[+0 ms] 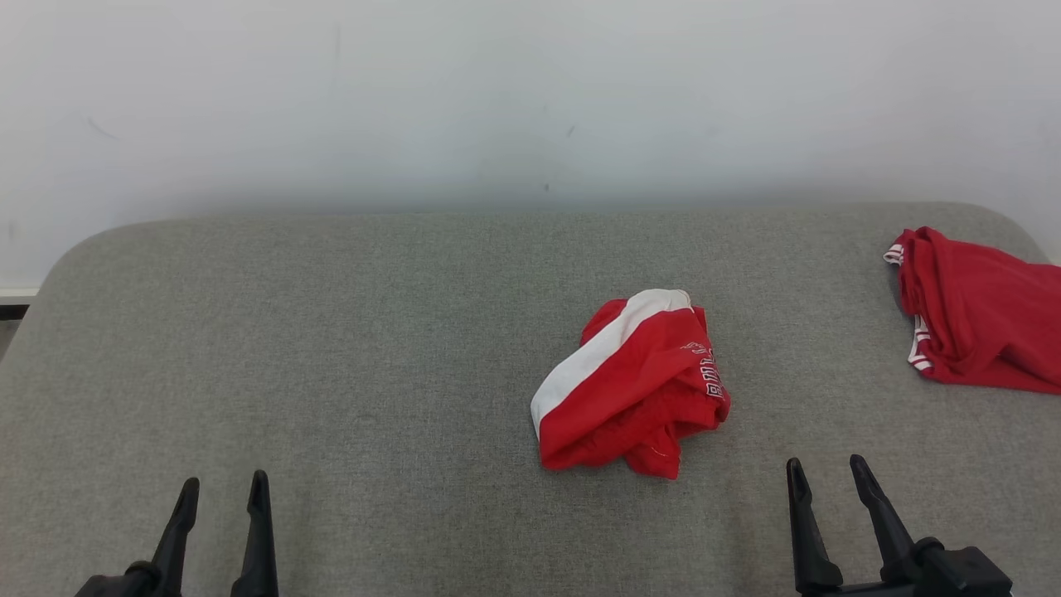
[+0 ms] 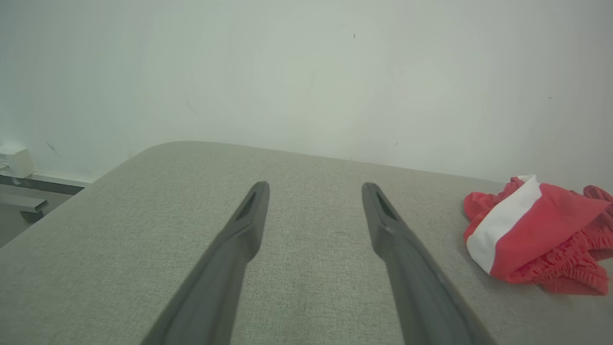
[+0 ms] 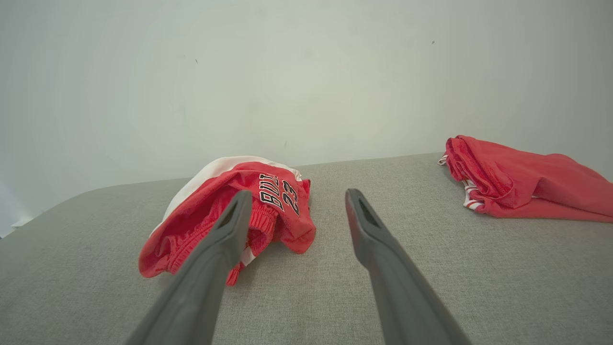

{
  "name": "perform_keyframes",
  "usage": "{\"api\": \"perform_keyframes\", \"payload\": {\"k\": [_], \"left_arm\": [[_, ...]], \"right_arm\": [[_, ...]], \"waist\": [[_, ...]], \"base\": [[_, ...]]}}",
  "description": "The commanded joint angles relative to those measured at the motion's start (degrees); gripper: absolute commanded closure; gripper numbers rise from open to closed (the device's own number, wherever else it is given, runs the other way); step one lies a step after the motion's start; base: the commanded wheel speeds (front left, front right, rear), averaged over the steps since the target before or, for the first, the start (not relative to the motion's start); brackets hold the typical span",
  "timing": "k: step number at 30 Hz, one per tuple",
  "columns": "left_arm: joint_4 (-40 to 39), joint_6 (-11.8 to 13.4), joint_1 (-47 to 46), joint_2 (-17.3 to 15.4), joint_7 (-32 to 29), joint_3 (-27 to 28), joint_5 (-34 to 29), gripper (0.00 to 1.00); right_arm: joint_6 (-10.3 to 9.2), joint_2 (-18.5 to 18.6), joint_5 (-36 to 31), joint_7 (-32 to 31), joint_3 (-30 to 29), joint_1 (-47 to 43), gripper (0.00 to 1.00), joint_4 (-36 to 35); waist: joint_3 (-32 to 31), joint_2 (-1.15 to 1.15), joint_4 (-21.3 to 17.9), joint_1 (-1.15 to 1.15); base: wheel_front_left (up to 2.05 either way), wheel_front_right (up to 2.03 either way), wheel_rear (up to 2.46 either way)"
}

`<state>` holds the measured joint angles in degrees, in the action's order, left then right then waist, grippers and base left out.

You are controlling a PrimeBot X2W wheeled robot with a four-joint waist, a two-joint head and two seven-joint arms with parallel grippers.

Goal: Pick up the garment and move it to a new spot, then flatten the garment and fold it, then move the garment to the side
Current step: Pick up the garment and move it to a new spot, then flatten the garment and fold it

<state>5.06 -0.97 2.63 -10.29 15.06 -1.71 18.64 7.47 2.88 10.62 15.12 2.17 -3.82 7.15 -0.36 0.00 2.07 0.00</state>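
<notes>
A crumpled red garment [image 1: 634, 385] with a white stripe and printed lettering lies bunched a little right of the grey table's middle. It shows at the right edge of the left wrist view [image 2: 536, 235] and left of centre in the right wrist view [image 3: 239, 211]. My left gripper [image 1: 224, 491] [image 2: 313, 189] stands open near the front left edge, far from the cloth. My right gripper [image 1: 826, 470] [image 3: 297, 197] is open too, just right of and nearer than the garment, holding nothing.
A second red garment [image 1: 982, 311] [image 3: 522, 179] with striped trim lies folded at the far right edge of the grey fabric-covered table [image 1: 331, 332]. A pale wall [image 1: 530, 99] rises right behind the table.
</notes>
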Motion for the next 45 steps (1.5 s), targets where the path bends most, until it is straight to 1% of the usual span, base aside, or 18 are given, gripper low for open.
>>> {"api": "perform_keyframes", "payload": {"k": [1, 10, 14, 24, 31, 33, 40, 45], "left_arm": [[0.18, -0.22, 0.66, 0.30, 0.11, 0.40, -0.62, 0.00], [1.33, -2.54, 0.56, 2.98, 0.11, 3.25, -3.27, 0.00], [1.76, -3.50, 0.06, 3.70, 0.11, 4.11, -4.08, 0.00], [2.88, -5.01, -1.49, 5.15, 0.11, 4.99, -5.56, 0.00], [4.06, -6.00, -4.58, 5.64, 0.11, 2.58, -6.13, 0.00], [4.87, -6.08, -6.17, 5.75, 0.11, 1.12, -6.15, 0.00], [7.81, -6.39, -11.54, 6.06, 0.10, -5.33, -6.03, 0.00], [10.31, -6.42, -14.48, 5.20, 0.08, -10.16, -4.84, 0.00]], "right_arm": [[0.01, 0.01, 0.38, 0.01, 0.08, -0.51, 0.00, 0.13], [0.01, 0.01, 0.46, 0.01, 0.69, -0.17, 0.00, 0.96], [0.01, 0.01, 0.49, 0.01, 0.78, 0.03, 0.00, 1.19], [0.01, 0.01, 0.90, 0.01, 1.05, 0.37, 0.00, 1.24], [0.01, 0.01, 0.92, 0.01, 1.59, 1.60, 0.00, 1.17], [0.01, 0.01, 1.03, 0.01, 1.73, 2.07, 0.00, 1.16], [0.01, 0.01, 1.66, 0.01, 2.31, 3.63, 0.00, 1.03], [0.01, 0.01, 2.03, 0.00, 2.53, 4.30, 0.00, 0.63]], "waist": [[0.03, 0.00, 0.03, 0.00], [0.23, 0.00, 0.04, 0.00], [0.26, 0.00, -0.08, 0.00], [0.81, 0.00, -0.85, 0.00], [2.43, 0.00, -2.28, 0.00], [3.16, 0.00, -3.05, 0.00], [6.13, 0.00, -7.28, 0.00], [8.46, 0.00, -10.77, 0.00]], "base": [[0.00, 0.00, 0.00], [0.00, 0.00, 0.00], [0.00, 0.00, 0.00], [0.00, 0.00, 0.00], [0.00, 0.00, 0.00], [0.00, 0.00, 0.00], [0.00, 0.00, 0.00], [0.00, 0.00, 0.00]]}}
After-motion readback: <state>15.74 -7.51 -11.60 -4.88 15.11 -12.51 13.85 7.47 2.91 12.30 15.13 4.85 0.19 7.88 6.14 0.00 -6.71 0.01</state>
